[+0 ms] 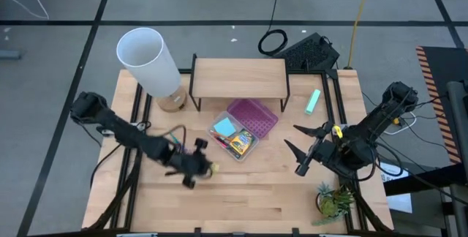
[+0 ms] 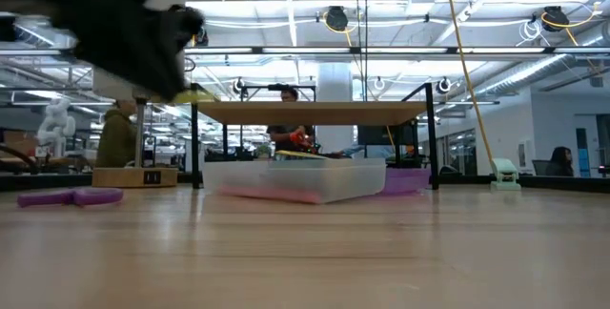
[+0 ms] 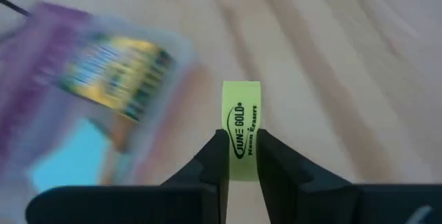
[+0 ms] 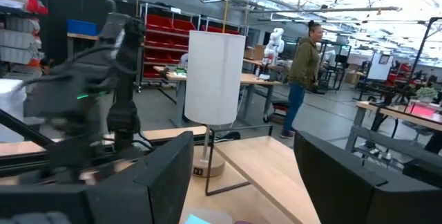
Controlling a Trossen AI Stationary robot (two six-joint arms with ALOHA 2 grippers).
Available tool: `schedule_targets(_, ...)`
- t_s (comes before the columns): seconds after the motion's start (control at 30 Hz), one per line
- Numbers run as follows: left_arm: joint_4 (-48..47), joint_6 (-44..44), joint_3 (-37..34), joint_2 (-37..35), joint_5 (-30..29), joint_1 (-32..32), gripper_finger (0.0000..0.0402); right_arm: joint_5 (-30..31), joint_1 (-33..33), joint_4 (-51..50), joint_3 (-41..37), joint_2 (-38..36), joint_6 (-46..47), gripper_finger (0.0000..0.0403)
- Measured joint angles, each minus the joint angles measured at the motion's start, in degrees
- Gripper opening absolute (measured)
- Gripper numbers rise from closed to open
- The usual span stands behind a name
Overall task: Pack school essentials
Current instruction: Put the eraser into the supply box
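My left gripper (image 1: 207, 168) is shut on a small yellow eraser (image 3: 241, 124) printed with black letters, held above the table near the clear case (image 1: 234, 136). The case lies open at the table's middle and holds a blue sticky-note pad (image 1: 224, 127) and a yellow-green crayon box (image 1: 242, 143). Its purple lid (image 1: 253, 115) lies beside it on the far side. Purple-handled scissors (image 2: 67, 195) lie flat on the table. My right gripper (image 1: 292, 138) stands open to the right of the case, with nothing between its fingers. My left gripper pinches the eraser's near half (image 3: 241, 156) between its two fingers (image 3: 211, 156), which lie on its two long sides and run along it. The eraser's far end sticks out past the fingertips. In the low view the eraser (image 2: 195, 92) hangs clear of the table.
A white-shaded lamp (image 1: 150, 61) stands at the far left and a wooden shelf riser (image 1: 240, 76) at the far middle. A mint-green object (image 1: 313, 102) lies at the far right. A small potted plant (image 1: 333, 200) stands at the near right corner. People stand beyond the table.
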Motion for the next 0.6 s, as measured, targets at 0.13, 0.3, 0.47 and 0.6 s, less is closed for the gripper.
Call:
schedule_targets(0.13, 1.9, 6.1, 0.0, -0.7, 2.3, 8.7, 0.0062, 0.2, 0.1, -1.2, 0.0, 0.0, 1.3, 0.0246)
schedule_targets(0.3, 2.6, 9.4, 0.0, -0.7, 3.7, 17.0, 0.0062, 0.3, 0.1, -3.0, 0.0, 0.0, 2.5, 0.0246)
schedule_targets(0.47, 4.2, -0.5, 0.0, -0.7, 4.0, 23.0, 0.0071, 0.3, 0.1, -5.5, 0.0, 0.0, 5.0, 0.0246)
schedule_targets(0.6, 4.1, -2.9, 0.0, -0.7, 7.0, 25.3, 0.0116, 1.6, 0.1, -5.7, 0.0, 0.0, 5.4, 0.0246)
